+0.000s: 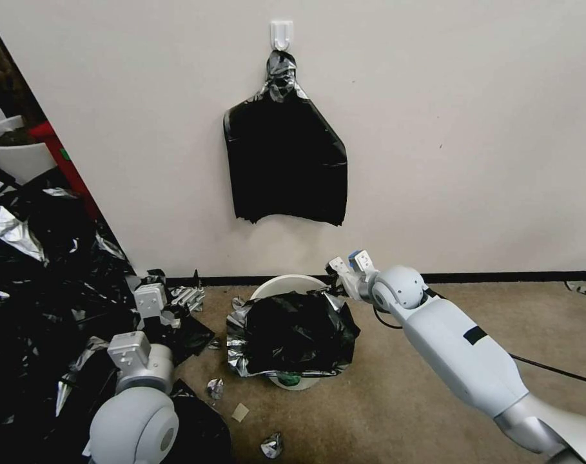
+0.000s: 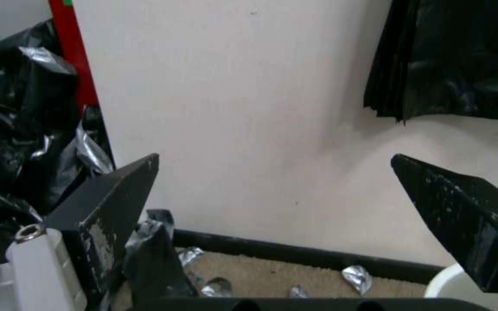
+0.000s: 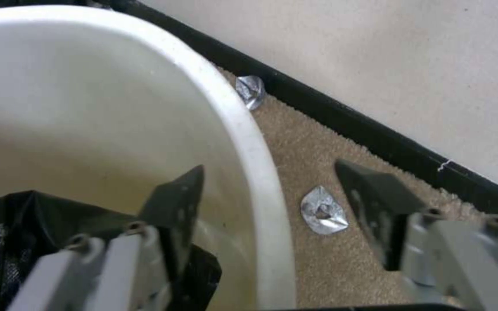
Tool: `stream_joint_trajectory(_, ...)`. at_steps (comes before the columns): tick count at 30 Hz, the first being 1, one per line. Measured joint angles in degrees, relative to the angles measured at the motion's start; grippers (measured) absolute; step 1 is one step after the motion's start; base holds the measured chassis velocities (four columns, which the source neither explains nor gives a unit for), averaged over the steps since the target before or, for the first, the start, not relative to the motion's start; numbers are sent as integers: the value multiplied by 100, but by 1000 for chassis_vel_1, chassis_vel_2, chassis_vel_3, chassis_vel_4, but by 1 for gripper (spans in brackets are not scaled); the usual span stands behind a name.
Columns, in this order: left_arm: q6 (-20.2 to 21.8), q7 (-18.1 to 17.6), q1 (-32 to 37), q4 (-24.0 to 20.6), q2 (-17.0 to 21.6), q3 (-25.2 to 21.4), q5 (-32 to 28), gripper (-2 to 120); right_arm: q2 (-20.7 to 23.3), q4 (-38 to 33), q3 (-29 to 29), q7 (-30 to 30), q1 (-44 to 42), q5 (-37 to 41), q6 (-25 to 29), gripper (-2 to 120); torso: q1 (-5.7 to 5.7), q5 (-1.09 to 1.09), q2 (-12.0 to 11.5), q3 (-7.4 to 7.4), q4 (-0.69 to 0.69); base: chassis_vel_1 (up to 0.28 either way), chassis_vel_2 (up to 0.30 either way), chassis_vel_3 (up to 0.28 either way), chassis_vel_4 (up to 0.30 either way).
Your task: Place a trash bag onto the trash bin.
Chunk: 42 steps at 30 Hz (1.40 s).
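Right end effector (image 3: 266, 190) spread wide, empty, astride trash bin (image 3: 249, 142) rim; trash bag (image 1: 293, 332) lies loosely draped, could slide off; left end effector (image 2: 272, 190) open, idle.

My head camera looks down on the trash bin (image 1: 286, 283). My right wrist camera sits close above its rim, my left faces the wall (image 2: 260, 108).
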<state>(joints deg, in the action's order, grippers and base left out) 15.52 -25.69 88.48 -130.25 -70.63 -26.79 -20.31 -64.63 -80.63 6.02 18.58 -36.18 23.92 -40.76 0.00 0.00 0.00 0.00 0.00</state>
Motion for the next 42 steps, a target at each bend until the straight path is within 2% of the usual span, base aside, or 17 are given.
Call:
stream_joint_trajectory(2,-9,-11,-10,19,-9,22,5,100,-37,-46,0,-223,-78,96,2,49,0,0,0,0,0,0,0,0,0)
stream_joint_trajectory(8,-9,-18,-34,19,-47,72,14,100,-93,-201,-30,-1120,-301,627,9,30,0,1,0,0,0,0,0,0,0)
stream_joint_trajectory(9,-9,-19,-34,21,-48,75,15,100,-93,-364,-30,-1616,-408,1072,14,24,0,1,0,0,-1,0,0,0,0)
stream_joint_trajectory(10,-9,-19,-34,24,-47,75,15,100,-93,-429,-29,-1761,-441,1225,16,24,0,1,0,0,-1,0,0,0,0)
stream_joint_trajectory(12,-9,-24,-49,51,-42,73,14,100,-71,-955,-26,-2832,-706,2135,62,12,0,0,0,0,1,0,0,0,0)
stream_joint_trajectory(13,-9,-24,-49,51,-42,73,14,100,-71,-955,-26,-2832,-706,2135,62,12,0,0,0,0,1,0,0,0,0)
stream_joint_trajectory(15,-9,-29,-67,49,-42,54,-24,100,-21,-1411,-22,-3953,-1022,2701,504,7,0,1,0,0,1,0,0,0,0)
stream_joint_trajectory(16,-9,-29,-67,49,-42,54,-24,100,-21,-1411,-22,-3953,-1022,2701,504,7,0,1,0,0,1,0,0,0,0)
stream_joint_trajectory(18,-2,-56,-82,26,-43,22,-95,100,-20,-1697,-31,-4821,-1309,3127,1016,7,0,-1,0,-1,-1,0,0,0,0)
stream_joint_trajectory(19,4,-116,-94,22,-41,-7,-130,100,-99,-1909,-99,-5675,-1558,3600,1581,7,0,2,0,-1,-1,0,0,0,0)
stream_joint_trajectory(20,6,-134,-97,24,-37,-28,-144,100,-166,-2008,-154,-6098,-1682,3829,1926,7,0,-1,0,-1,0,0,0,0,0)
stream_joint_trajectory(22,6,-140,-97,25,-35,-36,-148,100,-202,-2047,-178,-6283,-1734,3921,2107,7,0,-2,0,-1,0,0,0,0,0)
stream_joint_trajectory(23,7,-151,-98,33,-28,-59,-164,100,-367,-2217,-303,-6862,-1973,4170,2736,7,0,1,0,-1,0,0,0,0,0)
stream_joint_trajectory(24,7,-158,-98,38,-23,-66,-172,100,-481,-2349,-384,-7162,-2147,4226,3058,7,0,1,0,-1,0,0,0,0,0)
stream_joint_trajectory(26,7,-161,-97,41,-22,-66,-174,100,-537,-2418,-418,-7292,-2237,4217,3178,7,0,0,0,-1,0,0,0,0,0)
stream_joint_trajectory(30,9,-166,-95,38,-31,-52,-176,100,-1032,-2764,-640,-8342,-2743,3776,3616,7,0,-1,0,-1,0,0,0,0,0)
stream_joint_trajectory(42,-27,-199,16,-11,-7,-68,-169,100,-1416,-2899,-673,-8637,-3309,2912,3827,10,0,1,0,-1,1,0,0,0,0)
